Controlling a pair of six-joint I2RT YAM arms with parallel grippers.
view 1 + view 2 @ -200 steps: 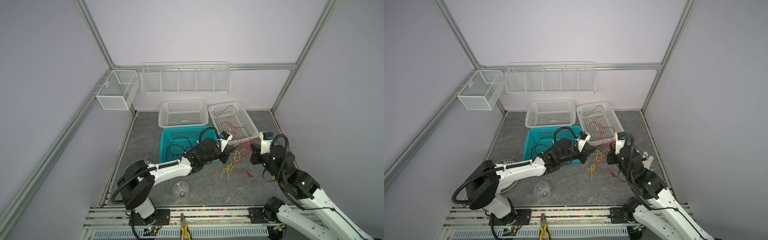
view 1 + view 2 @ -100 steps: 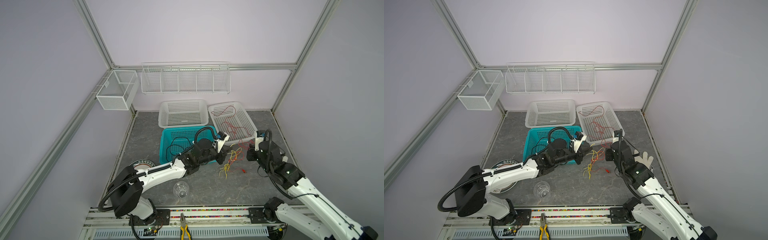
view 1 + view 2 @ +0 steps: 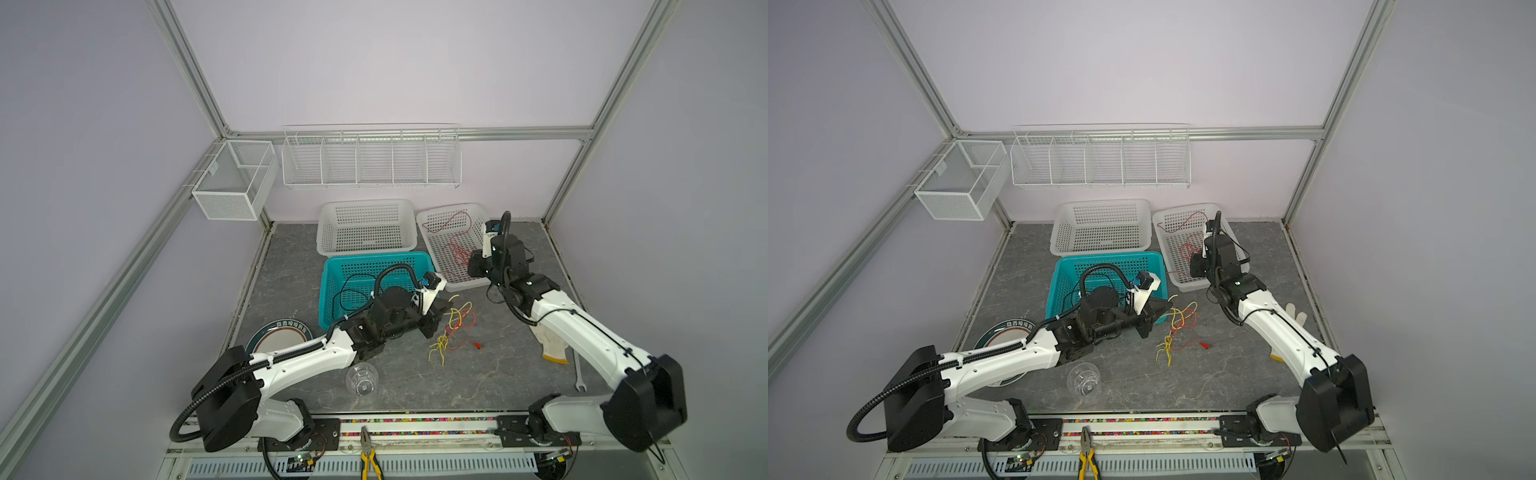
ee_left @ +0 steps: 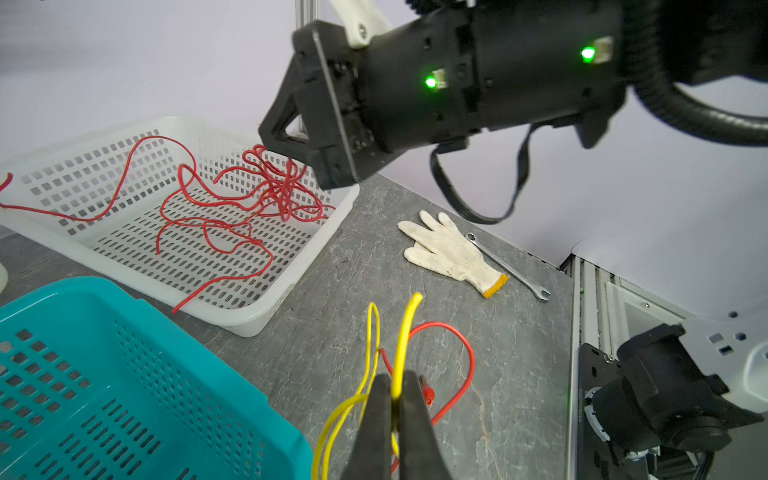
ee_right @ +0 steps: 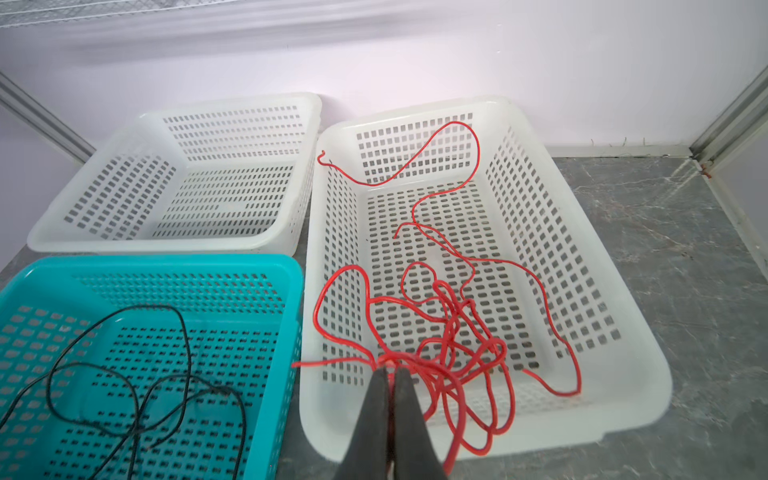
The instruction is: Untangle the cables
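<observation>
Cables (image 4: 286, 193) in right basket (image 4: 320, 245), glove (image 4: 451, 249) beside wrench (image 4: 511, 269)

The right gripper (image 5: 390, 368), clamped on the red cable (image 5: 451, 328), is now away from the loose tangle (image 3: 455, 328) on the tabletop and hangs over the right white basket (image 5: 579, 232). The left gripper (image 4: 392, 380), pinching the yellow cable (image 4: 405, 328), now sits slightly farther back toward its base.

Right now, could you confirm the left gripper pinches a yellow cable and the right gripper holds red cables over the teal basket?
No: in the right wrist view the right gripper holds red cables over a white basket. The left gripper's yellow cable is right.
</observation>
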